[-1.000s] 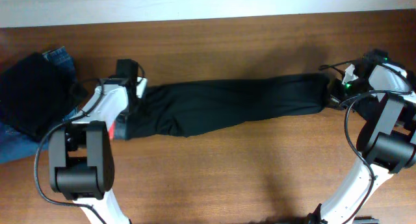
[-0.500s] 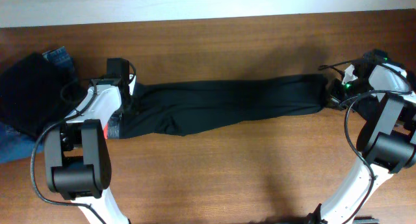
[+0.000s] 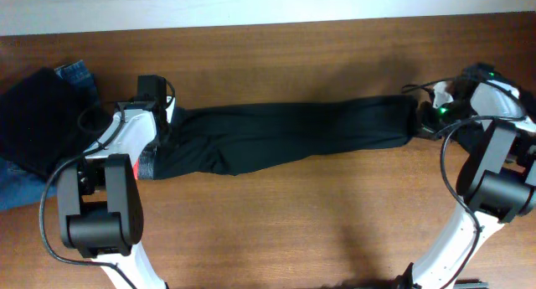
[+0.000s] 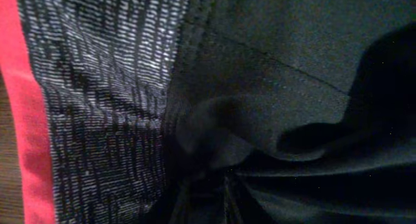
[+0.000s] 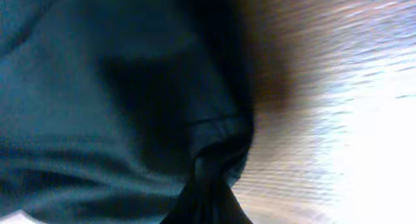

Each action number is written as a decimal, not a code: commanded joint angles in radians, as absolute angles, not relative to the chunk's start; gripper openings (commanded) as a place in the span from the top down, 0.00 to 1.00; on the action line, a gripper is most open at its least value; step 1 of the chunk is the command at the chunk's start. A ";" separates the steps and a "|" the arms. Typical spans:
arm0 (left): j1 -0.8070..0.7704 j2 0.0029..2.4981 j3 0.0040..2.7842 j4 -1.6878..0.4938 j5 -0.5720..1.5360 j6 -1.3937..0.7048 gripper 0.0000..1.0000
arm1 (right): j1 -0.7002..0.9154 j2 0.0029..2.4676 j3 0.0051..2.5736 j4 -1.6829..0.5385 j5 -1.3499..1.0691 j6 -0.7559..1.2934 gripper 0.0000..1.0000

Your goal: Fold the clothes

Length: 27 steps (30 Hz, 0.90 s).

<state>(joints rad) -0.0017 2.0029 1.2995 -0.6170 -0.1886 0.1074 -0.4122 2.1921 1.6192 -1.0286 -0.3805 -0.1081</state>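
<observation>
The trousers [image 3: 285,136] lie stretched in a long, narrow black band across the middle of the brown worktop [image 3: 293,222], running between the two arms, with soft creases and a shallow bulge along the lower edge near the left end. Up close, the left wrist view shows the grey flecked waistband [image 4: 110,107] edged by a red-orange trim [image 4: 26,126], with stitched seams on the matte black cloth beside it. The left claw [image 3: 166,131] sits at the waistband end. Its fingers are hidden under the wrist from above and only dimly visible in its own camera, but the fabric draws into a tight pucker at that frame's bottom edge, so it is closed on the trousers. The right claw [image 3: 421,121] meets the leg end. Its view is blurred and dark, yet the cloth there also narrows into a pinch, so it too is clamped on the trousers. At the far left a black garment [image 3: 38,121] rests on blue denim [image 3: 75,73], both cut off by the frame edge.
</observation>
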 commanded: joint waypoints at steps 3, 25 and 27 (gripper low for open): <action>0.000 2.018 1.293 -0.621 -0.197 0.094 0.81 | -0.275 2.033 1.662 -1.118 -0.400 -0.176 0.96; 0.000 2.018 1.293 -0.612 -0.197 0.094 0.81 | 0.304 2.031 1.689 -0.987 -0.253 0.044 0.96; 0.000 2.018 1.293 -0.610 -0.197 0.094 0.81 | 0.341 2.047 1.689 -0.987 -0.253 0.043 0.96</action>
